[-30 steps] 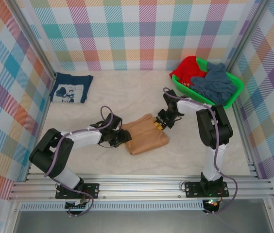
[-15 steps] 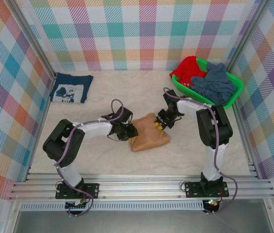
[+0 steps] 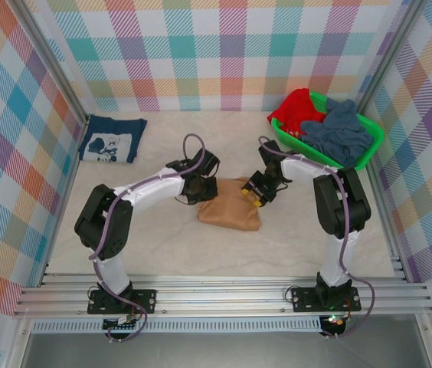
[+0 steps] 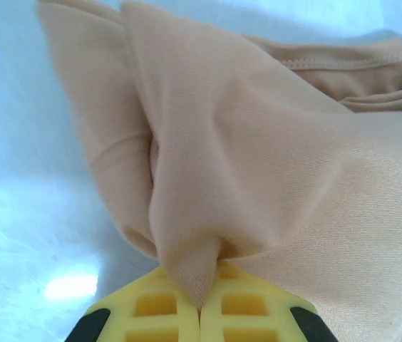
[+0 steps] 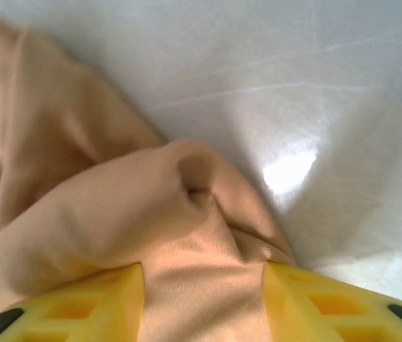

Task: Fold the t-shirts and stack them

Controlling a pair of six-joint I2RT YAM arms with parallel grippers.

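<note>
The tan-orange t-shirt [image 3: 231, 213] lies folded into a small bundle at mid-table, plain side up. My left gripper [image 3: 199, 188] is at its far left corner. In the left wrist view the left gripper [image 4: 201, 299] is shut on a pinched fold of the tan t-shirt [image 4: 272, 164]. My right gripper [image 3: 253, 195] is at the bundle's far right corner. Its yellow fingers [image 5: 94, 303] stand apart in the right wrist view, with tan cloth [image 5: 115, 206] bulging loosely between them. The navy t-shirt [image 3: 111, 139] with its white graphic lies folded at the far left.
A green basket [image 3: 372, 144] at the far right holds a red garment [image 3: 296, 107] and a blue-grey one [image 3: 340, 130]. Checked walls close in the white table [image 3: 201, 146] on three sides. A metal rail runs along the near edge.
My left gripper travelled up and right along the tan t-shirt's left side and closed on a fold. The right jaws opened. The bundle turned and shifted slightly away from the near edge of the table.
</note>
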